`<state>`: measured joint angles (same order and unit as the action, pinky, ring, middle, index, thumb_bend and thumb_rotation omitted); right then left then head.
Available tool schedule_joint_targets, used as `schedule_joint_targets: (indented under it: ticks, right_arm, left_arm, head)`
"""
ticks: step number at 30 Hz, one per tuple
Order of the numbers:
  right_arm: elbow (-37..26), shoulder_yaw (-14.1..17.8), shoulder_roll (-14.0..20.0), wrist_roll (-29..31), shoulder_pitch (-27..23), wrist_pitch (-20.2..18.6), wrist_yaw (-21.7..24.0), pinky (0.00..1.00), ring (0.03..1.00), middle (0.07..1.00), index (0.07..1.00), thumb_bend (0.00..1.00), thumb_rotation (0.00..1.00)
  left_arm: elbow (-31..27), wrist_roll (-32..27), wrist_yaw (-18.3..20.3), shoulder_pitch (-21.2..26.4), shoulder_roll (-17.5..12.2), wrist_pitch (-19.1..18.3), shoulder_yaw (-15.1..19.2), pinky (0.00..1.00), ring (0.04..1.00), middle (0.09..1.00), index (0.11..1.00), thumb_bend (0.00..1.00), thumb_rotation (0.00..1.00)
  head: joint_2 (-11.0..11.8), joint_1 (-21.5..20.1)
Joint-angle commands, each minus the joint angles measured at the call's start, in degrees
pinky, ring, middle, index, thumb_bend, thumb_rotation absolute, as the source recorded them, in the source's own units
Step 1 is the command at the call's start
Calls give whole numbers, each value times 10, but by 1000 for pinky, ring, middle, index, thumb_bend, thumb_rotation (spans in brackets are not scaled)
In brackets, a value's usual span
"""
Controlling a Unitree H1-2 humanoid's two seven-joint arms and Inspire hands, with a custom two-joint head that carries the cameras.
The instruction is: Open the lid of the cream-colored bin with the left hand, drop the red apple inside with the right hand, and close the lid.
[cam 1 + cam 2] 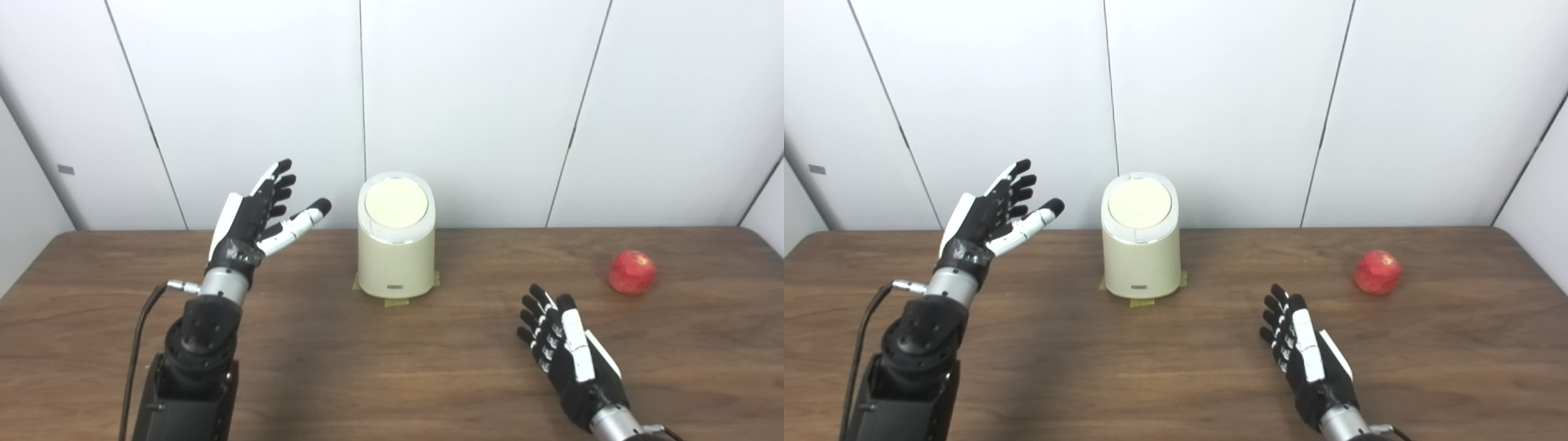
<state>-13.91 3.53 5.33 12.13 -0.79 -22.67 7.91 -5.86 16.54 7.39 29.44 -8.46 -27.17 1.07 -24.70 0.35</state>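
Left hand (pixel 254 223): raised above the wooden table (pixel 318 367), fingers spread, empty, beside and apart from the bin

Cream-colored bin (pixel 396 257): upright at table centre near the back edge, base taped down; round lid (pixel 395 204) shut, tilted toward the camera. Likely light rigid plastic; lid best pressed or lifted at its rim

Right hand (pixel 566 349): low over the table, fingers extended, empty

Red apple (pixel 632 272): far right, well apart from bin. Probably firm, smooth, rollable; wrap around its middle
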Motion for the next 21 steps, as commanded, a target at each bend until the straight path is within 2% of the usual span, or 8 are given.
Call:
schedule_joint_targets:
  ticks: [1, 5, 9, 13, 17, 21]
  right_arm:
    - [-10, 1, 5, 1, -12, 22, 3, 1000, 1000, 1000, 1000, 692, 1000]
    - [0, -2, 6, -1, -14, 30, 4, 1000, 1000, 1000, 1000, 675, 1000]
    - [2, -1, 1, 1, -17, 27, 0, 1000, 1000, 1000, 1000, 684, 1000]
    - [4, -2, 0, 2, -18, 27, 1, 1000, 1000, 1000, 1000, 686, 1000]
    - [6, -3, -3, 0, -19, 31, -1, 1000, 1000, 1000, 1000, 680, 1000]
    - [7, -4, -6, 0, -20, 30, -2, 1000, 1000, 1000, 1000, 689, 1000]
  left_arm:
    - [8, 28, 16, 61, 6, 2, 12, 854, 922, 938, 971, 790, 363]
    - [46, 59, 49, 102, 18, 2, 30, 862, 934, 947, 970, 828, 300]
    - [95, 81, 80, 149, 16, 3, 27, 864, 947, 972, 994, 852, 234]
    - [147, 109, 80, 192, 18, 3, 8, 859, 947, 978, 991, 878, 178]
    - [190, 140, 83, 224, 28, 3, -6, 942, 986, 989, 1000, 876, 149]
    - [234, 167, 83, 250, 36, 3, -21, 923, 995, 1000, 1000, 877, 110]
  head:
    - [-1, 1]
    - [1, -1]
    - [2, -1]
    - [2, 1]
    - [3, 1]
    - [2, -1]
